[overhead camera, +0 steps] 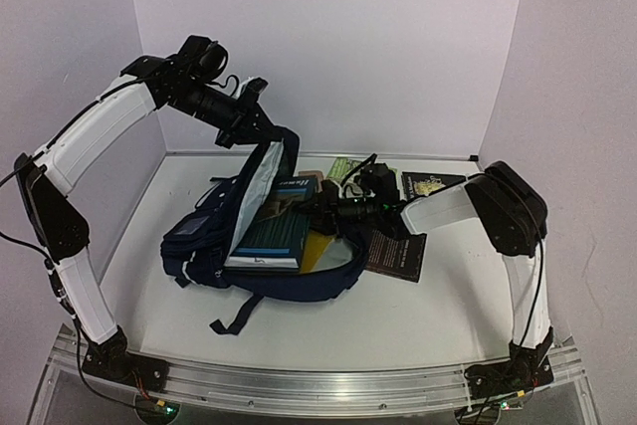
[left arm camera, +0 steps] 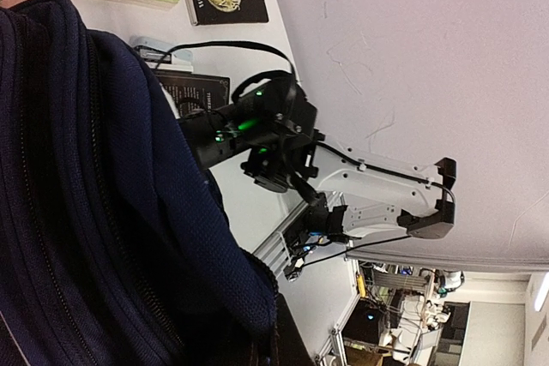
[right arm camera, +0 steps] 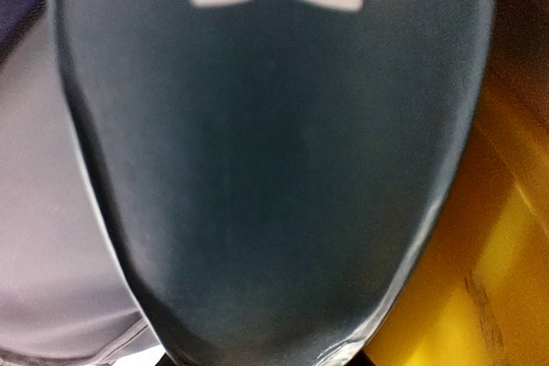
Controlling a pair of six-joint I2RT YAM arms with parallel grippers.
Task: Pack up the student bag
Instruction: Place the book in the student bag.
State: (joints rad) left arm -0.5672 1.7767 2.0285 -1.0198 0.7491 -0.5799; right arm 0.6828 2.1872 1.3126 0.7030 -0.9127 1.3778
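Observation:
The student bag [overhead camera: 199, 236] lies on its side in the middle of the table, navy blue, mouth facing right. My left gripper [overhead camera: 257, 126] is shut on its upper flap and holds it raised; in the left wrist view the navy fabric [left arm camera: 86, 169] fills the left side and hides the fingers. A teal book [overhead camera: 274, 231] lies half inside the opening. My right gripper [overhead camera: 320, 208] is shut on that book's outer edge. Its cover [right arm camera: 274, 169] fills the right wrist view and hides the fingers. A yellow item [overhead camera: 317, 248] lies under the book, inside the bag.
A dark book [overhead camera: 398, 254] lies right of the bag, under my right arm. A black book [overhead camera: 430, 184] and a green book [overhead camera: 346, 166] lie at the back by the wall. The bag's black straps [overhead camera: 234, 318] trail toward the near edge.

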